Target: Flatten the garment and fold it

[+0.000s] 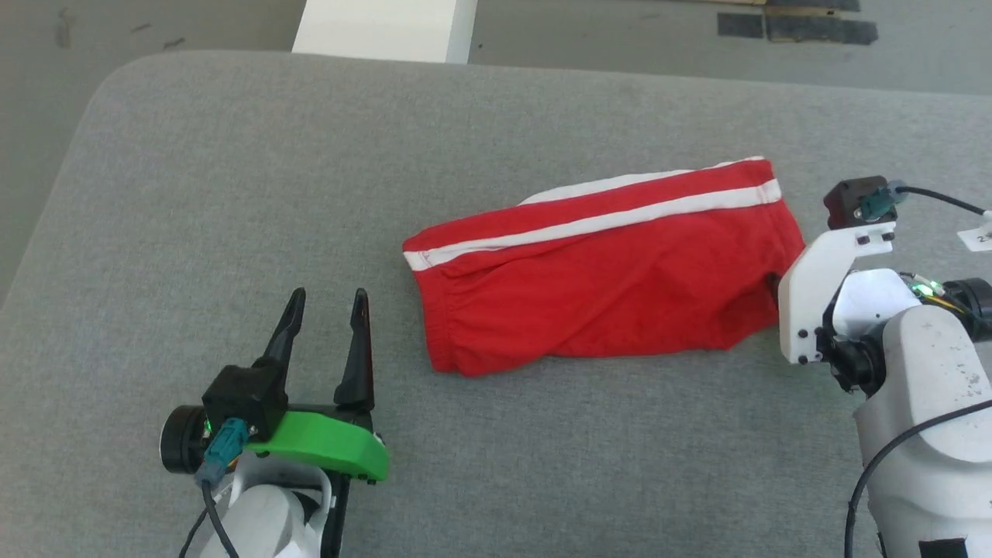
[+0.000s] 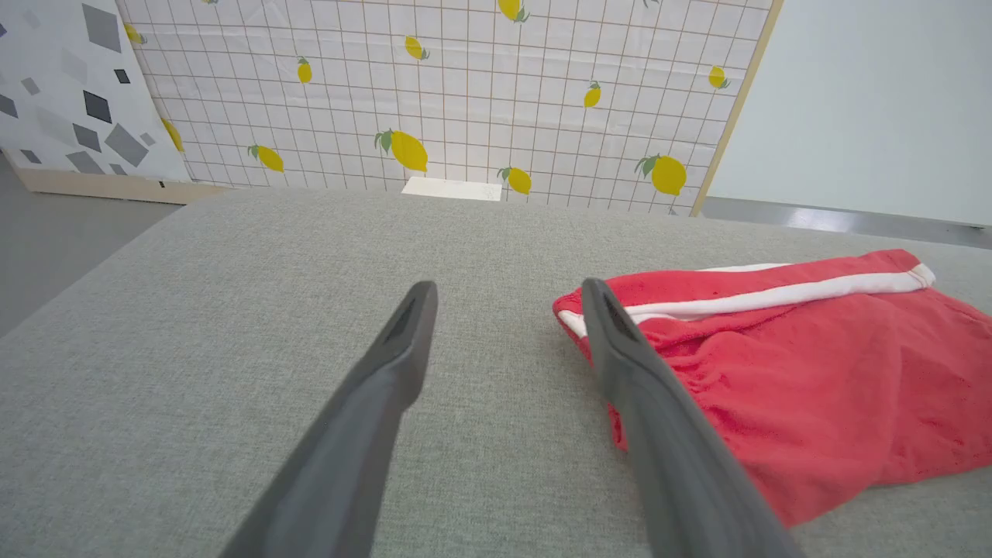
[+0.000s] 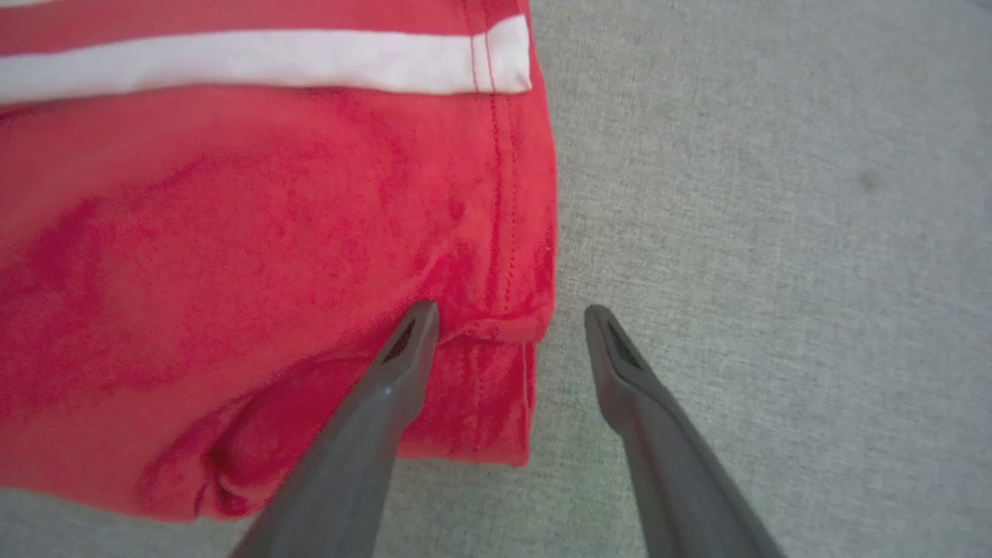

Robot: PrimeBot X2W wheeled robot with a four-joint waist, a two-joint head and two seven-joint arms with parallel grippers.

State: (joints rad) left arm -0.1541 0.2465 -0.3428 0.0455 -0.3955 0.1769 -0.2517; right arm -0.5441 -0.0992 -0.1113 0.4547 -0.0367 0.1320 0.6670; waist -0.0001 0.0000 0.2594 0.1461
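red shorts (image 1: pixel 597 287), thin fabric, lie folded in half lengthwise on the grey fabric bench (image 1: pixel 232 194), right of centre in the head view. long axis runs left-right, tilted up to the right. white side stripe (image 1: pixel 589 225) runs along the far edge, with a second white band just behind it. gathered waistband end points left, hemmed leg end points right. surface mostly flat, with soft creases near the lower edge.

right hand (image 3: pixel 511 314) sits at the leg-end corner with its fingers spread wide and nothing between them. in the right wrist view one finger (image 3: pixel 387 387) lies over the red hem and the other is over bare bench just beside the cloth. cannot tell if the finger touches the fabric. in the head view the white wrist bracket (image 1: pixel 821 287) hides the fingers.

left hand (image 1: pixel 328 298) is over bare bench, near the waistband end but apart from it, fingers parted and empty, pointing away from the robot.

beyond the far edge are a white block (image 1: pixel 384 27) and grey floor with dark tape patches (image 1: pixel 798 27). the left wrist view shows a lemon-print grid sheet (image 2: pixel 465 93) behind the bench.
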